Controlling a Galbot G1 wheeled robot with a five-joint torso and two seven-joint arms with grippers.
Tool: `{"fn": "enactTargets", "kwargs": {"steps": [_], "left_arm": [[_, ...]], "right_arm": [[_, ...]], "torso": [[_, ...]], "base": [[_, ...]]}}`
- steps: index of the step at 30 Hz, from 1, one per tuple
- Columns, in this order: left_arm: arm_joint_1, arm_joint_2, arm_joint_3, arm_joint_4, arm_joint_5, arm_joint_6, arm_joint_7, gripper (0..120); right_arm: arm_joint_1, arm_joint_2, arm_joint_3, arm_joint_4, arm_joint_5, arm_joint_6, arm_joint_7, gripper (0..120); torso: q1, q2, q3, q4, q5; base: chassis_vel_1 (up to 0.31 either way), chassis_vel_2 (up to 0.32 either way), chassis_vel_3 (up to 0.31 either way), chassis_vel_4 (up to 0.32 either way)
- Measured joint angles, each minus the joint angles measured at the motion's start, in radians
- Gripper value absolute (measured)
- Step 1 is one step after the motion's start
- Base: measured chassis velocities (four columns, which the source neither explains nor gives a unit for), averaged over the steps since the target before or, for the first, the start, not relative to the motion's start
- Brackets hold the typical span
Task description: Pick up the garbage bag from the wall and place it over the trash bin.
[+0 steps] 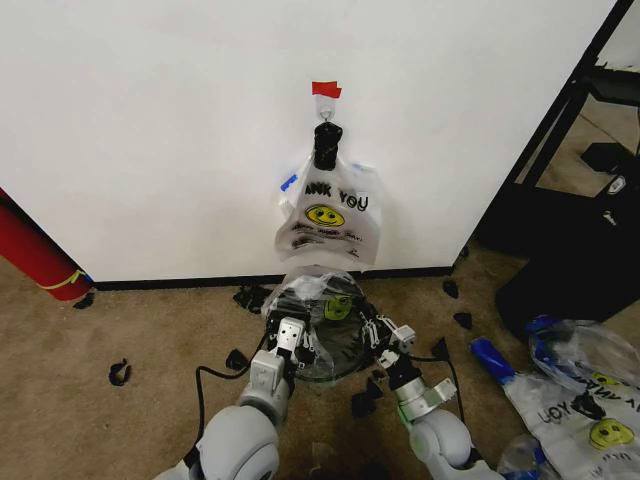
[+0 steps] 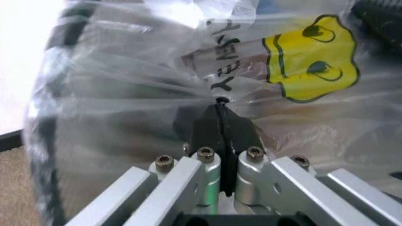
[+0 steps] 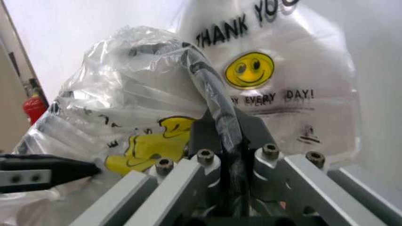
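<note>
Garbage bag [image 1: 322,300] pinched between both tools, over bin.

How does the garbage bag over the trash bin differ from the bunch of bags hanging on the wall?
The garbage bag lies crumpled over the trash bin, pinched by the left gripper and right gripper; the bunch of bags hangs flat from a black clip. Both show yellow smiley prints.

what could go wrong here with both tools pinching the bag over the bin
1. Both the left tool and the right tool are shut on the thin garbage bag, which looks loose and crumpled; the film might tear if pulled.
2. The trash bin is small and light-looking; pulling the bag down could tip it.
3. Black cables lie by the bin and might snag.
</note>
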Motion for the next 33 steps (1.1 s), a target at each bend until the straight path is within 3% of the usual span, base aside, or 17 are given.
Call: {"fn": "enactTargets", "kwargs": {"steps": [11,18,33], "left_arm": [[-0.127,-0.084,0.134,0.097,-0.033,0.091,-0.173,0],[-0.178,-0.121,0.188,0.173,0.013,0.105,-0.205,0],[-0.329,-0.174,0.197,0.366,0.03,0.091,-0.236,0]], "right_arm": [[-0.016,0.002,-0.018,0.014,-0.02,0.013,-0.014,1],[-0.019,-0.003,-0.019,0.03,-0.006,0.01,-0.016,1],[-0.051,-0.04,-0.025,0.091,0.064,-0.022,-0.058,1]], "torso": [[0.0,0.0,0.0,0.0,0.0001],[0.0,0.0,0.0,0.0,0.0002],[0.0,0.0,0.0,0.0,0.0002]], "base": [[0.0,0.0,0.0,0.0],[0.0,0.0,0.0,0.0],[0.0,0.0,0.0,0.0]]}}
